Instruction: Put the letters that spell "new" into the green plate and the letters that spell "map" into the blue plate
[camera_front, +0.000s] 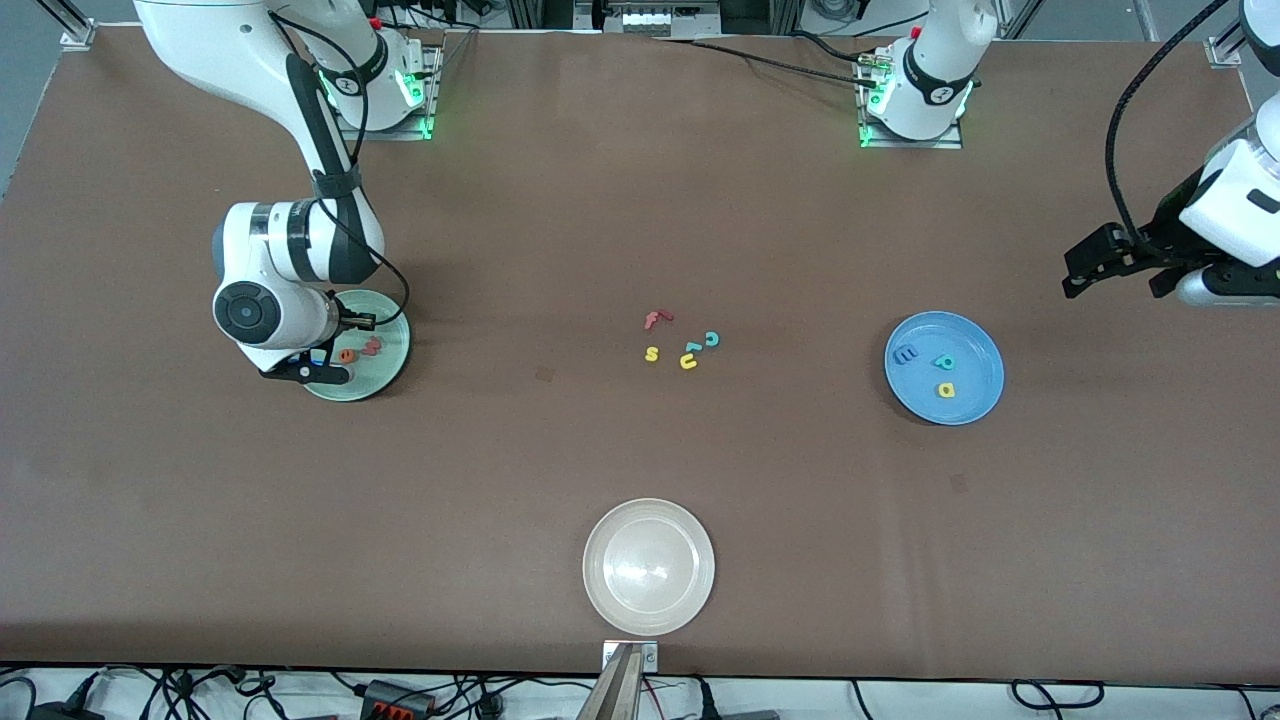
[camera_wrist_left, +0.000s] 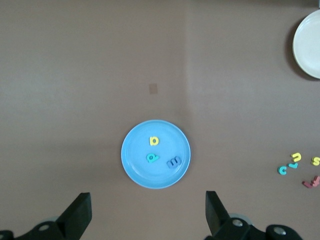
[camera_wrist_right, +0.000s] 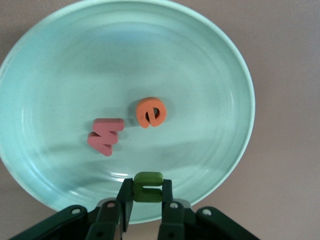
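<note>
My right gripper hangs low over the green plate and is shut on the dark green "n". The orange "e" and pinkish-red "w" lie flat in that plate, at the right arm's end of the table. The blue plate holds the blue "m", teal "p" and yellow "a". My left gripper waits open and high beside the blue plate, with nothing between its fingers.
Loose letters lie mid-table: a red "f", a teal "c", a yellow "s" and a yellow "u". A whitish-beige plate sits nearer to the front camera, close to the table edge.
</note>
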